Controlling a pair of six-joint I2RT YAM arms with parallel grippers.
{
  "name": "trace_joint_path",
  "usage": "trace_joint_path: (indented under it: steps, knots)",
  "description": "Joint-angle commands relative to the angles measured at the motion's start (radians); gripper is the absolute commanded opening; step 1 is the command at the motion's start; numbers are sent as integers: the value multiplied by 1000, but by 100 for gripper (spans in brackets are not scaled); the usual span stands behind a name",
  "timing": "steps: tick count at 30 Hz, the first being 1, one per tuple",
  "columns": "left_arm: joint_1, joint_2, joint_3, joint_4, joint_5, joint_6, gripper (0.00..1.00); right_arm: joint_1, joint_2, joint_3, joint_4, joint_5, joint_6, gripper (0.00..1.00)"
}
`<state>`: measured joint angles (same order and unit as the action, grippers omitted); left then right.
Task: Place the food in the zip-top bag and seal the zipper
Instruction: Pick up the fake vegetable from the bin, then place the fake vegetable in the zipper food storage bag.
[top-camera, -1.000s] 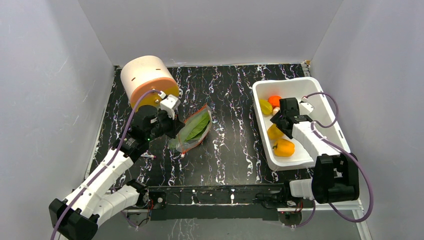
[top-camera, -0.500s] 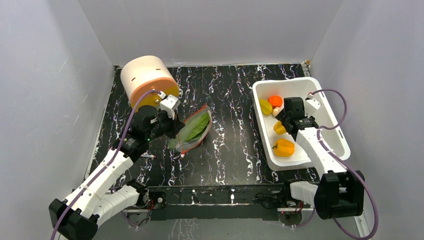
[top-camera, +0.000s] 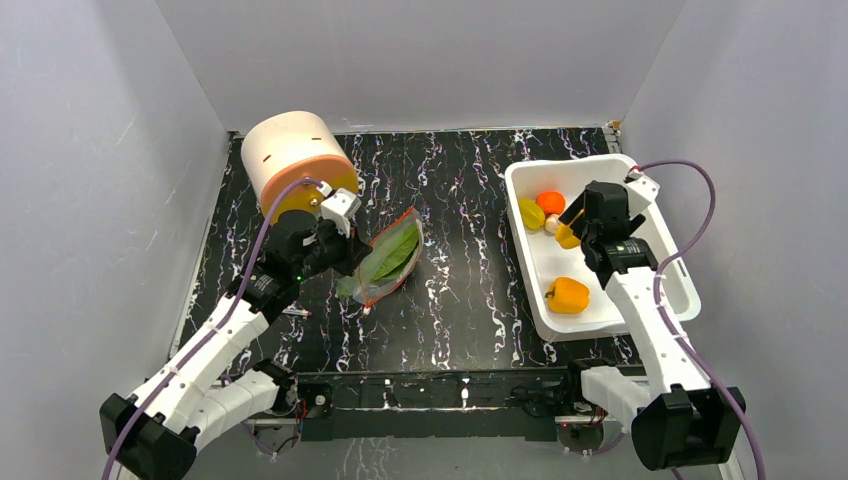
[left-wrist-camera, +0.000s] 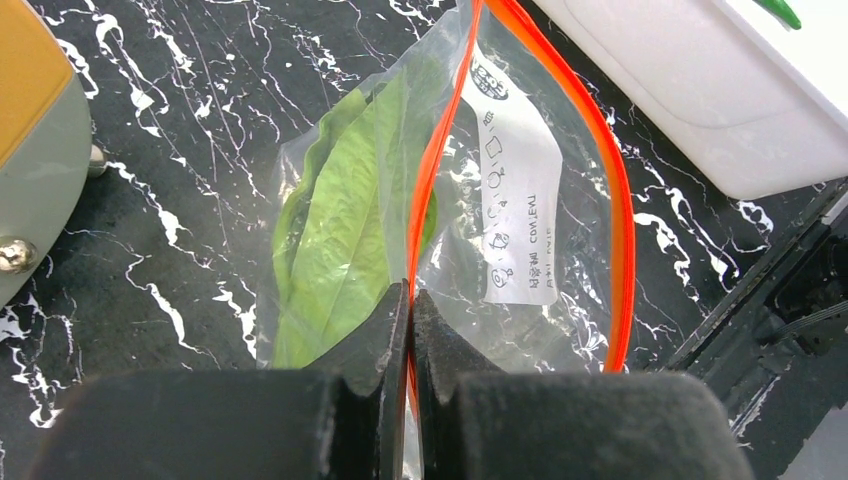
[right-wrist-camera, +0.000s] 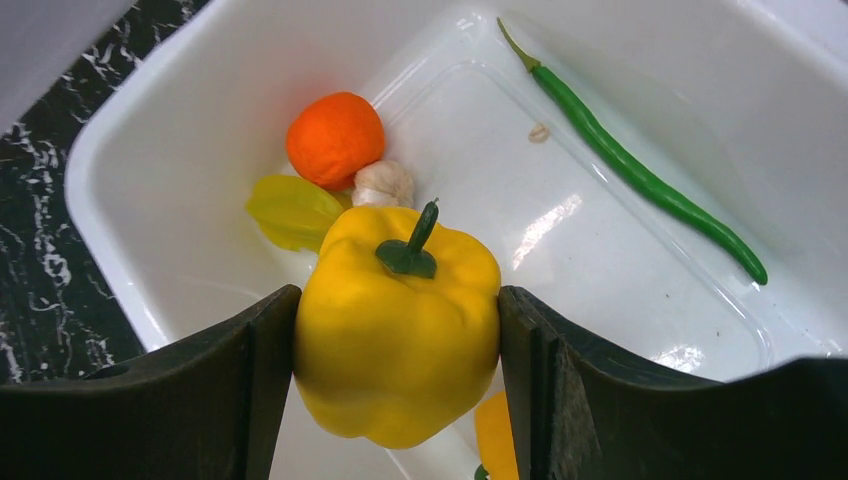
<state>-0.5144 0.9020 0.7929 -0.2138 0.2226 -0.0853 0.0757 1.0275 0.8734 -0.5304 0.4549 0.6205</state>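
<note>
Over the tub (top-camera: 560, 265), right jaws: spread wide, clamped on a yellow pepper (right-wrist-camera: 398, 325).
Left jaws: closed on the bag (left-wrist-camera: 540, 200) at its orange strip (left-wrist-camera: 430, 200).

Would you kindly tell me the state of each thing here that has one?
Bag, mouth open, leaf inside.
Zipper, unsealed.
Left fingers, shut on bag.
Right fingers, shut on pepper, over tub.
Second pepper, lying in tub.

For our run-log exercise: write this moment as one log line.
left claw: shut on bag | right claw: holds pepper over tub | leaf: in bag
</note>
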Motion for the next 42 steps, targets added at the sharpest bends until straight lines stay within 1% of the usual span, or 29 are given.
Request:
trace_joint_path:
  steps: [1, 5, 10, 18, 22, 25, 29, 32, 34, 38, 42]
  knots:
    - [-5, 12, 17, 50, 36, -44, 0, -1, -58, 99, 0, -41, -62, 47]
    - [-5, 31, 38, 65, 43, -79, 0, 2, -92, 126, -19, -99, -81, 47]
    - [-5, 54, 48, 89, 59, -117, 0, 4, -126, 139, -16, -220, -100, 47]
    - [-5, 87, 73, 102, 22, -142, 0, 16, -153, 146, 12, -488, -57, 45]
    - [-5, 90, 75, 118, 27, -186, 0, 35, -170, 125, 45, -556, -46, 45]
    - [-6, 90, 68, 139, 30, -211, 0, 49, -138, 146, 46, -614, -30, 46]
    - [-5, 101, 72, 157, 24, -229, 0, 109, -108, 190, 59, -596, -22, 46]
    - [-5, 114, 87, 155, 34, -255, 0, 170, -86, 187, 107, -587, 8, 46]
    - [-5, 116, 92, 163, 38, -284, 0, 226, -63, 195, 129, -588, 32, 46]
    - [-6, 120, 110, 163, 61, -317, 0, 368, -60, 186, 207, -510, 71, 46]
    - [-4, 115, 98, 190, 78, -364, 0, 462, -22, 196, 239, -528, 113, 45]
